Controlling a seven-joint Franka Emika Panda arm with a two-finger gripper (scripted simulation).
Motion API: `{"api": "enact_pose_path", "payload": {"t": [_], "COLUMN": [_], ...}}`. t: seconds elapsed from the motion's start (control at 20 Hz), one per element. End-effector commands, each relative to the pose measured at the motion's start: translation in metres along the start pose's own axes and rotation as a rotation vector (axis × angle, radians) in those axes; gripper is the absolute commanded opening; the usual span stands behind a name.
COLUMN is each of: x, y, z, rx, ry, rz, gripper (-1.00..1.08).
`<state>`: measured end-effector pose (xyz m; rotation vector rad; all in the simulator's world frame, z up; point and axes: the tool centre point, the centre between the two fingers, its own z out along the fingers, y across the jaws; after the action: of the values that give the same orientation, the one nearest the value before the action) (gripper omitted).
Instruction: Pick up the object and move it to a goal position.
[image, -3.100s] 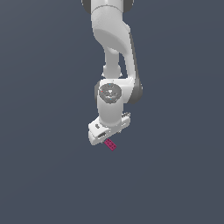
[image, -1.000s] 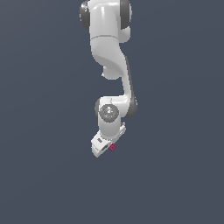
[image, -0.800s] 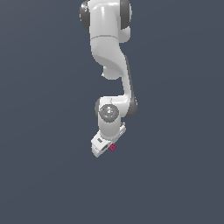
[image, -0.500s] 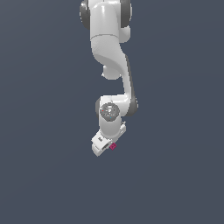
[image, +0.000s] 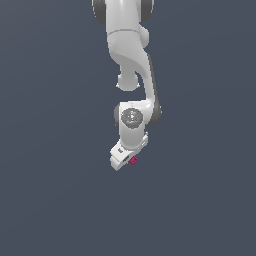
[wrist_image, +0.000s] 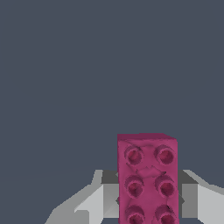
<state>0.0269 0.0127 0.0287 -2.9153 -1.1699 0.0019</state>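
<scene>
The object is a small magenta-pink studded brick (image: 133, 160). It sits at the tip of my white gripper (image: 130, 160), low in the middle of the exterior view. In the wrist view the brick (wrist_image: 147, 175) stands between the two grey-white fingers (wrist_image: 94, 201), one on each side of it. The gripper (wrist_image: 147, 199) is shut on the brick. The brick hangs in the air over the plain dark grey ground. No goal marker shows in either view.
The white arm (image: 131, 60) comes down from the top middle of the exterior view, with its wrist joint (image: 132, 118) just above the gripper. All around is uniform dark grey ground (image: 50, 200).
Over the last second the gripper has moved slightly up and to the exterior view's right with the brick in it. The grip is unchanged.
</scene>
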Motion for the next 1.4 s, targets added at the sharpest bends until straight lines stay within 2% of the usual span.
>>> {"api": "enact_pose_path", "payload": {"t": [0.0, 0.85, 1.1, 1.35], "x": [-0.002, -0.021, -0.023, -0.024], "y": [-0.014, -0.146, -0.174, -0.189], "z": [-0.007, -0.066, -0.079, -0.086], "rx": [-0.001, -0.002, -0.002, -0.002], "ry": [0.001, -0.001, -0.001, 0.0], "rz": [-0.001, -0.001, -0.001, -0.001], "gripper": [-1.0, -1.0, -1.0, -1.0]}}
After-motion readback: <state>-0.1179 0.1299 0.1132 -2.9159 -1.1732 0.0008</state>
